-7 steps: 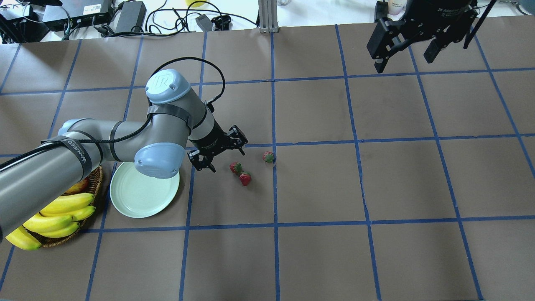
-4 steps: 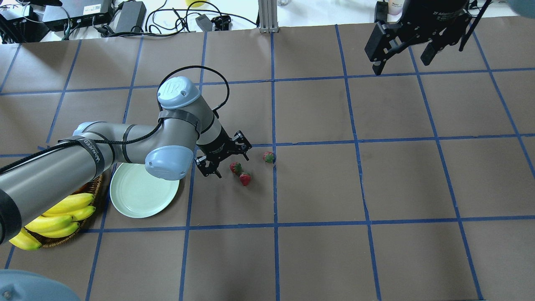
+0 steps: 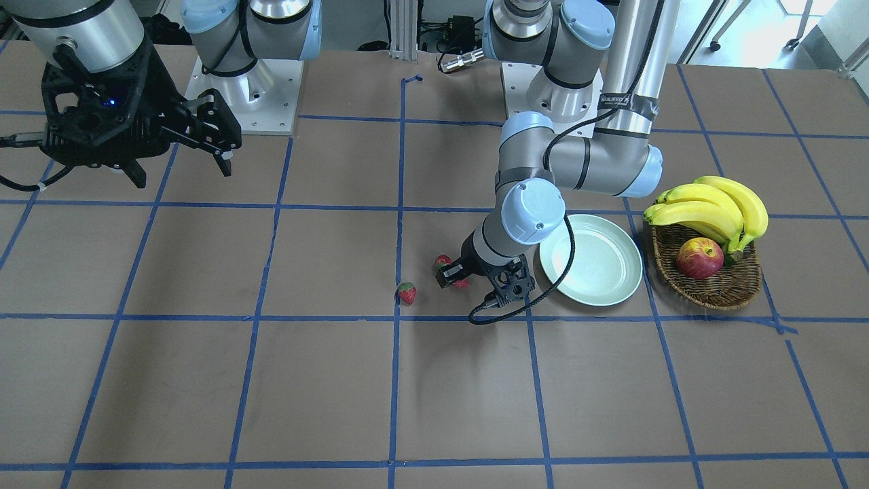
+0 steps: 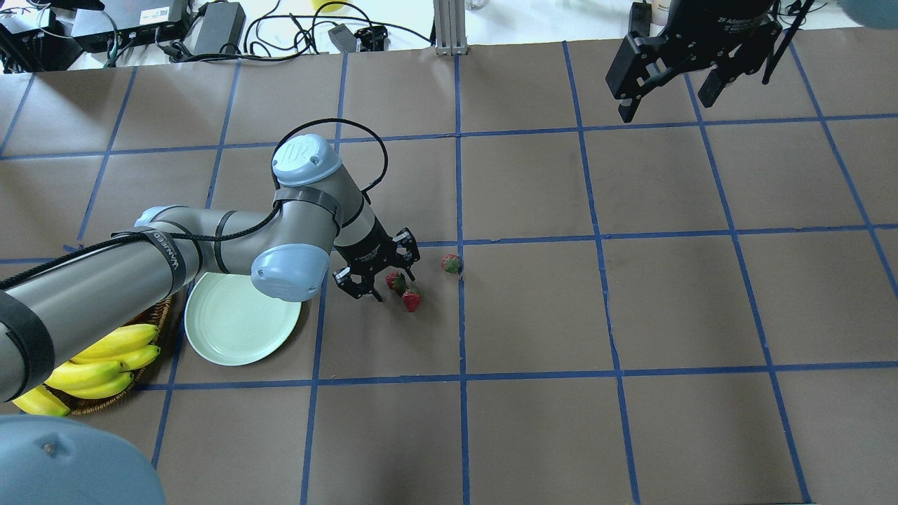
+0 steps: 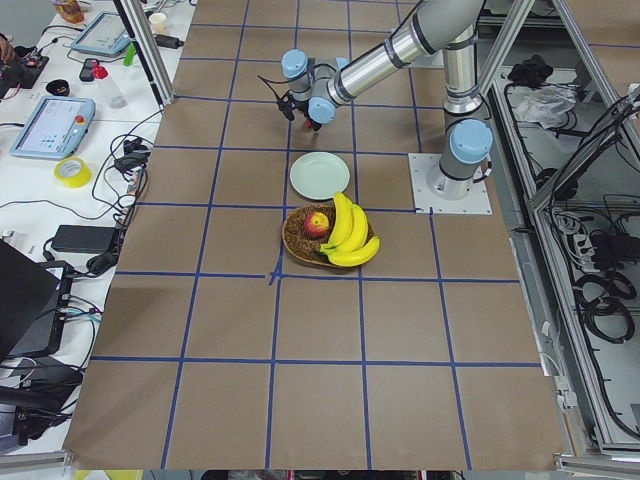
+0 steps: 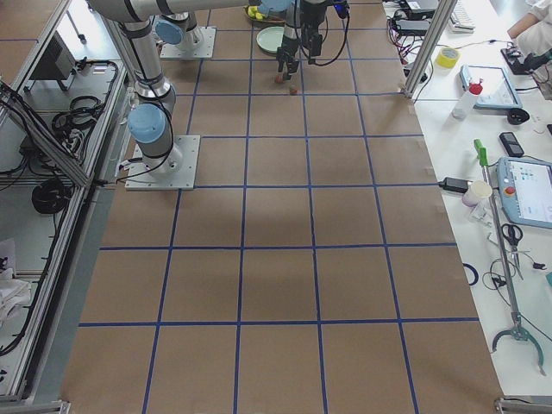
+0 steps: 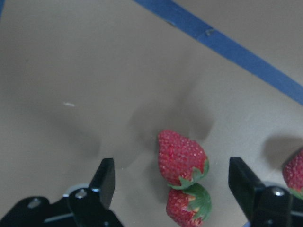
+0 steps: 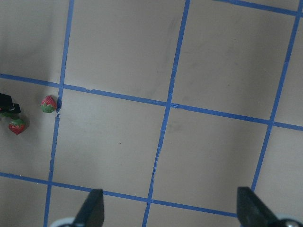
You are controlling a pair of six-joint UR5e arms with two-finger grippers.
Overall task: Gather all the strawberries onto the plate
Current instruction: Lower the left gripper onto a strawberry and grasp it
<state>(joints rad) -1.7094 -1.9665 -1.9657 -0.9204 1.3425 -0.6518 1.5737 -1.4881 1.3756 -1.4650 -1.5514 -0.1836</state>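
The spread left hand (image 7: pixel 174 189) straddles a berry (image 7: pixel 181 158) apparently touching a second berry (image 7: pixel 188 206) at its 6 o'clock. Closing may pinch both or flick one across the desk (image 7: pixel 71 71).

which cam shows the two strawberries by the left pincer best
The left wrist-mounted view: the pair of strawberries sits large, seeds and green caps clear, between the fingers of the open left pincer. Overhead shows them small beside the pincer; front-facing has the pincer partly covering them; the right wrist view shows one clearly, the other mostly hidden; the rest show specks at most.

Three strawberries (image 4: pixel 451 264), one plate (image 4: pixel 238 330), one basket (image 3: pixel 713 291), one apple (image 3: pixel 700 258), one banana bunch (image 3: pixel 713 204).
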